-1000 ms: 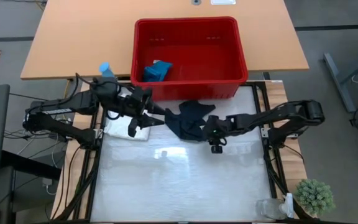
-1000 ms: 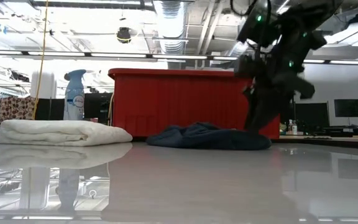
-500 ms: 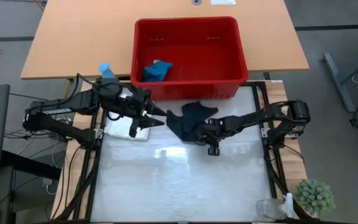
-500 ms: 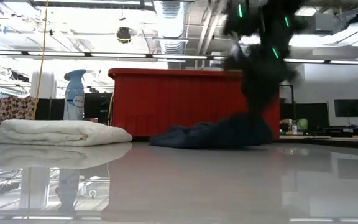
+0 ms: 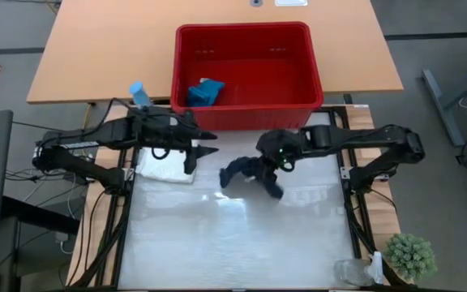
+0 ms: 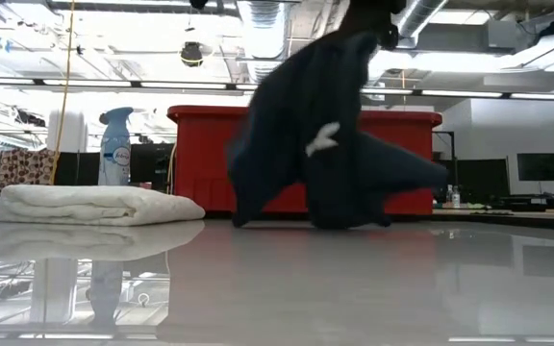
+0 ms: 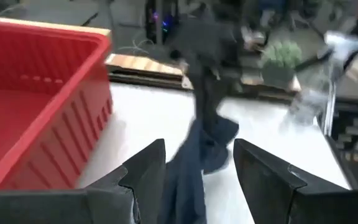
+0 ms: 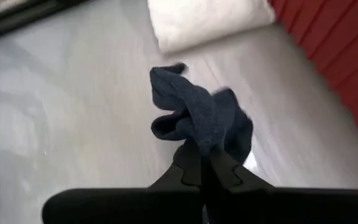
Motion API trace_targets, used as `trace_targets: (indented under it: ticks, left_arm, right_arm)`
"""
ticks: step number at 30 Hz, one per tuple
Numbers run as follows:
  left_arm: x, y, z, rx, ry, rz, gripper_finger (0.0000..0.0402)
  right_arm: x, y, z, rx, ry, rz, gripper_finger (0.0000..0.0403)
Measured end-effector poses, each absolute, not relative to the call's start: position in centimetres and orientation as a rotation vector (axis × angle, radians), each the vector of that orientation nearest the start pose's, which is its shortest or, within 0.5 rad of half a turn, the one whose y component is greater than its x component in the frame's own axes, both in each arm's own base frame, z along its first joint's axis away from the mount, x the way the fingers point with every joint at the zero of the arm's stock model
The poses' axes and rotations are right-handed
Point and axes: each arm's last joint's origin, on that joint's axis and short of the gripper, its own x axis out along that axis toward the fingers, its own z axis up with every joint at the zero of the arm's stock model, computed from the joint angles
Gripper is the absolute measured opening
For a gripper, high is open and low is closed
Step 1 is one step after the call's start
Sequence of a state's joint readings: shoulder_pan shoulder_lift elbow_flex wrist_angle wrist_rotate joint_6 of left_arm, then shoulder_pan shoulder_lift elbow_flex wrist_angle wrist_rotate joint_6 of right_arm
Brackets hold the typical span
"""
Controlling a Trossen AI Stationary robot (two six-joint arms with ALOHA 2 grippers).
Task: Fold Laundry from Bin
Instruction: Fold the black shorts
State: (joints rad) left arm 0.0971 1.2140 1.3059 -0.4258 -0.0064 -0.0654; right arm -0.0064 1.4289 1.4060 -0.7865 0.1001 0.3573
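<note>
The dark navy cloth (image 5: 250, 173) (image 6: 315, 135) hangs from my right gripper (image 5: 272, 159) (image 8: 205, 167), which is shut on it high above the table in front of the red bin (image 5: 246, 73). A teal cloth (image 5: 205, 92) lies inside the bin. The folded white cloth (image 5: 167, 168) (image 6: 94, 204) rests flat on the table's left side. Above its right end, my left gripper (image 5: 205, 144) (image 7: 197, 171) stands open with nothing between its fingers and points toward the hanging cloth. My right gripper pinches a bunched part of the navy cloth (image 8: 199, 144) between its two shut fingers, which slant down from the table's right side. The cloth hangs below the fingers in loose folds. Its lower end (image 6: 301, 219) is down at the table top.
A blue spray bottle (image 5: 139, 92) stands left of the bin. A small plant (image 5: 410, 255) and a clear bottle (image 5: 355, 270) sit at the near right corner. The white table top (image 5: 233, 243) lies bare toward the near edge.
My right gripper has risen steeply with the navy cloth in its hold. The cloth has gone from a flat heap on the table to a tall hanging drape, its lower end staying at the table. My left gripper has rolled and tipped slightly.
</note>
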Motion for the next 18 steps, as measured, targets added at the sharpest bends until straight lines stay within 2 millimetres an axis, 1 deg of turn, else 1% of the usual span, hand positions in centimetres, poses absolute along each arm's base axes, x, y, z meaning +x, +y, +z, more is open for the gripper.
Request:
trace_targets:
  ticks: [2,4,6,8,11,15,18]
  left_arm:
    - [26.4,2.5,39.4,-0.044,0.363,0.097,0.0181]
    - [27.2,2.5,38.9,-0.018,0.383,0.085,0.0181]
    - [28.0,2.5,38.5,-0.01,0.372,0.036,0.0181]
    - [28.5,2.3,38.6,0.008,0.337,-0.028,0.0181]
    - [29.2,2.2,38.6,0.075,0.302,-0.09,0.0181]
    - [30.2,2.2,37.4,0.166,0.338,-0.181,0.0181]
    - [31.2,2.2,36.4,0.197,0.37,-0.194,0.0181]
  right_arm:
    - [29.5,-0.6,35.6,0.306,0.756,-0.244,0.0019]
    - [29.5,-0.6,35.8,0.307,0.752,-0.244,0.0019]
    - [29.8,-0.6,35.4,0.307,0.769,-0.244,0.0019]
    - [30.1,-0.5,35.0,0.31,0.784,-0.239,0.0019]
    - [30.6,-0.4,34.6,0.328,0.791,-0.222,0.0019]
    - [31.0,-0.1,34.3,0.344,0.798,-0.199,0.0019]
    - [31.2,0.0,34.5,0.348,0.771,-0.188,0.0019]
